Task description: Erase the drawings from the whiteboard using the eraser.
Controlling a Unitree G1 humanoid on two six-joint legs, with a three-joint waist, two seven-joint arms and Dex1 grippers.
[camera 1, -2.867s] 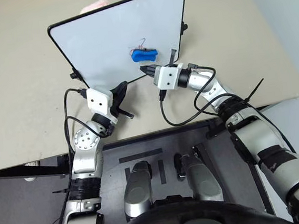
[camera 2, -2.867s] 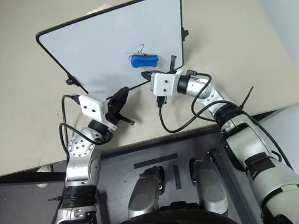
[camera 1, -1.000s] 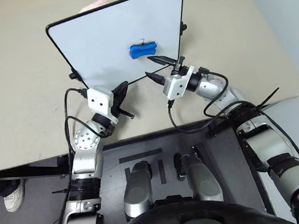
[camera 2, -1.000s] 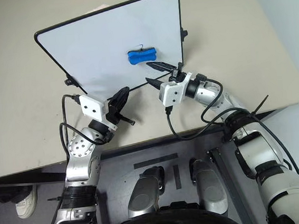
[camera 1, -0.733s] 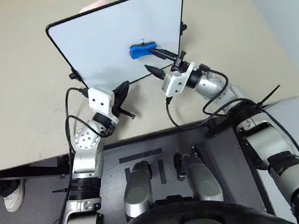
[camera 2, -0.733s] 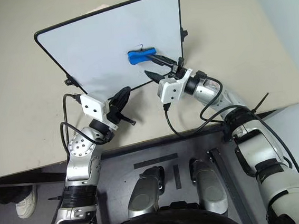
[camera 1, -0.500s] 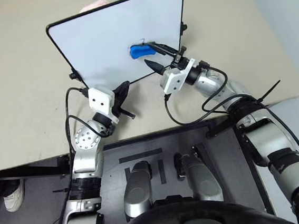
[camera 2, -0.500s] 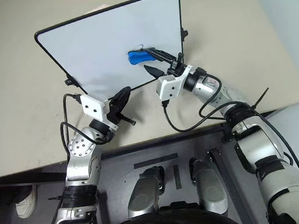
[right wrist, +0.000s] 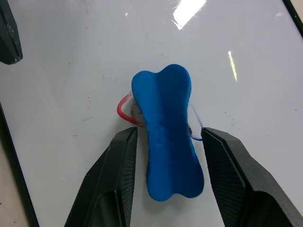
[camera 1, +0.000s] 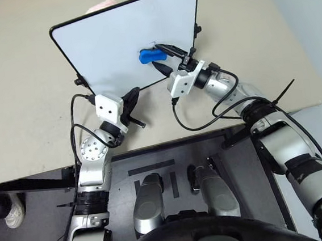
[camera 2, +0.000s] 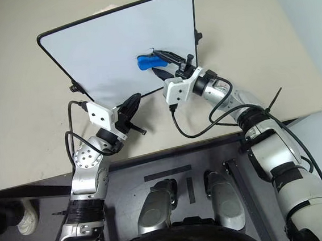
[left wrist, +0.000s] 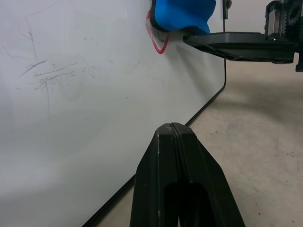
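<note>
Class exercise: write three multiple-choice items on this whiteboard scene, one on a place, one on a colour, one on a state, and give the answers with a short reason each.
1. Where does the eraser lie?
A. on the whiteboard, over the drawings
B. on the table beside the board
C. in the left gripper

2. What colour are the drawings?
A. green
B. red
C. black

3. How does the right gripper stand?
A. shut, away from the eraser
B. open, one finger on each side of the eraser
C. clamped on the board's frame

Answers: A, the eraser partly covers the scribble; B, a red loop shows at the eraser's edge; B, gaps show between fingers and eraser.
</note>
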